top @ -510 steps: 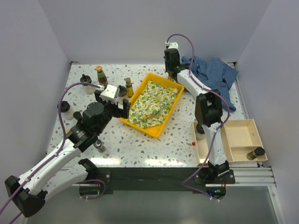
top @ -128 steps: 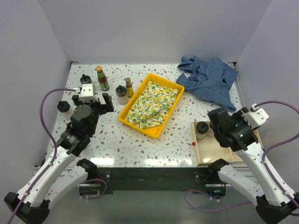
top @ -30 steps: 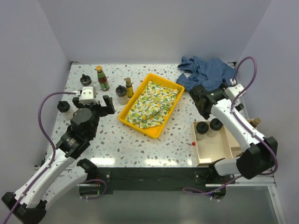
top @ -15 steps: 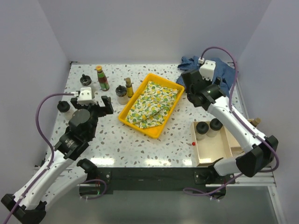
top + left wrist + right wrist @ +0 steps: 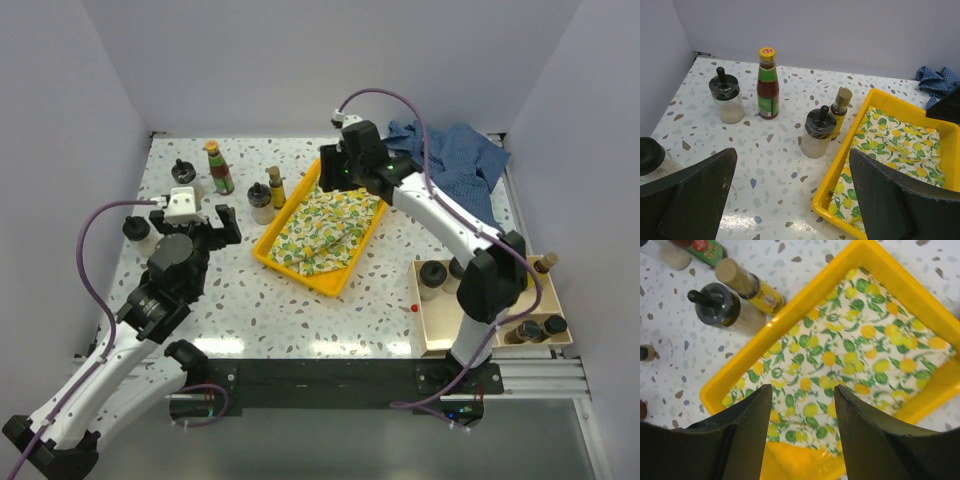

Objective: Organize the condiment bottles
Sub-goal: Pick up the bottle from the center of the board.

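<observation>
The right gripper (image 5: 334, 170) has been swung off the wooden organizer (image 5: 535, 295), across to the far end of the yellow tray (image 5: 295, 273). Its jaws are spread and nothing is held. Two black-lidded jars (image 5: 433, 273) are left parked in the organizer, so another pickup from the far-left cluster looks likely. The left gripper (image 5: 792, 152) is also held wide and empty. A green label is seen on the green sauce bottle (image 5: 768, 82), and the amber bottle (image 5: 840, 110) is yellow-labelled. No lettering can be read on either.

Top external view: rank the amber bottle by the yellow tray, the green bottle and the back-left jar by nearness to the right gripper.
1. amber bottle, beside the yellow tray
2. green bottle, farther left, at the back
3. back-left jar, leftmost of the three
</observation>
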Robot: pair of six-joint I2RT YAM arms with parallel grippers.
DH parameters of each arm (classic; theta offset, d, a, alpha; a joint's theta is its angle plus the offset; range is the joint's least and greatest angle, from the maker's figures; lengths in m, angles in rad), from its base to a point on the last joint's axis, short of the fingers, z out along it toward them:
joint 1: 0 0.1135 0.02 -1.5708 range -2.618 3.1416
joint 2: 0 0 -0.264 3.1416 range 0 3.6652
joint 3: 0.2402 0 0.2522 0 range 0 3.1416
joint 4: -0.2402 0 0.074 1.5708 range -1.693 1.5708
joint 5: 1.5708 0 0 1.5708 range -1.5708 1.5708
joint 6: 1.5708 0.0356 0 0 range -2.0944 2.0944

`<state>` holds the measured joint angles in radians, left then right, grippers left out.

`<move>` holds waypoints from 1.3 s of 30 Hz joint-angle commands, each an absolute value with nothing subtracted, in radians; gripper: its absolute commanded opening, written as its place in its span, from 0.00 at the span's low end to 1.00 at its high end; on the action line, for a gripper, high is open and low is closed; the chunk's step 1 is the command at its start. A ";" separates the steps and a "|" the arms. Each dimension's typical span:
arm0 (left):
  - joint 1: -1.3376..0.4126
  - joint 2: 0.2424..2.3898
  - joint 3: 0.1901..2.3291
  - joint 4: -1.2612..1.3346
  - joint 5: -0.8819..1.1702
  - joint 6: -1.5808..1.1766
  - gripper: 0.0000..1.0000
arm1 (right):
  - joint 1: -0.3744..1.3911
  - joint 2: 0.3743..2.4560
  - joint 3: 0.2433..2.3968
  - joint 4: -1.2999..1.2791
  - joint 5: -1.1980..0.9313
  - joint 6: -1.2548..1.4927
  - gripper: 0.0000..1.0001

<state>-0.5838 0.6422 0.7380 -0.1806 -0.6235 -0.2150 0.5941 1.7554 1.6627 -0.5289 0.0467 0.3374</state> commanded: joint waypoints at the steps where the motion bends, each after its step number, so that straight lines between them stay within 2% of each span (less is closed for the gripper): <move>1: -0.586 0.612 0.729 -0.118 -0.658 -0.192 1.00 | 0.658 1.885 1.833 -0.382 -0.003 0.319 0.56; 10: -0.584 0.618 0.739 -0.127 -0.627 -0.202 1.00 | 0.727 2.052 1.950 -0.175 0.037 0.241 0.56; 18: -0.584 0.595 0.735 -0.118 -0.611 -0.204 1.00 | 0.772 2.221 2.089 -0.141 0.132 0.150 0.55; 25: -0.584 0.580 0.735 -0.118 -0.601 -0.207 1.00 | 0.779 2.285 2.135 -0.064 0.247 0.080 0.57; 39: -0.583 0.583 0.735 -0.114 -0.594 -0.204 1.00 | 0.779 2.341 2.166 -0.087 0.225 0.080 0.54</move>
<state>-0.5838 0.5823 0.7376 -0.1711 -0.5983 -0.2134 0.7788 2.3219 2.1162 -0.1326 0.2184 0.0856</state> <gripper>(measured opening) 0.997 0.553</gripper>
